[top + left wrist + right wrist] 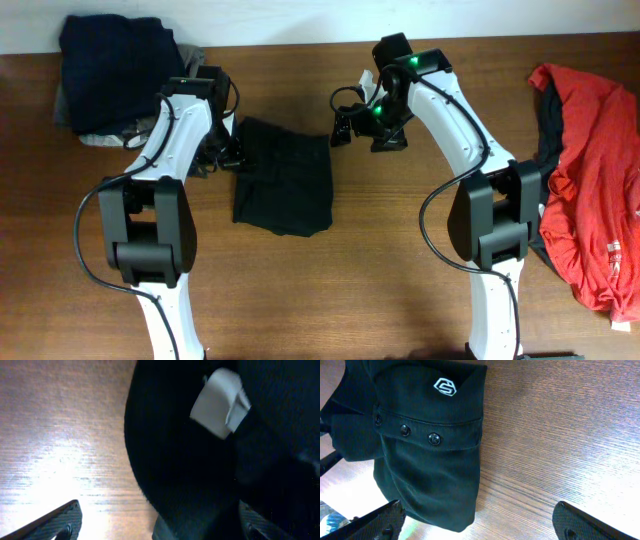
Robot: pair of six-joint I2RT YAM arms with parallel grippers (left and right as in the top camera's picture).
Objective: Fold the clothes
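The black garment [283, 178] of the clothes lies folded into a rough rectangle on the wooden table [330, 290], between my two arms. My left gripper [226, 152] is at its left edge. In the left wrist view this gripper [160, 529] is open, and the black cloth [190, 460] with a white tag [219, 402] spreads between and beyond its fingers [59, 522]. My right gripper [343, 127] hovers at the garment's top right corner. It [480, 522] is open over bare wood, beside a folded edge [435, 470] with buttons and a white logo [445, 386].
A navy and grey pile of clothes [112, 60] sits at the back left, behind the left arm. A red garment [592, 170] over a dark one lies along the right edge of the table.
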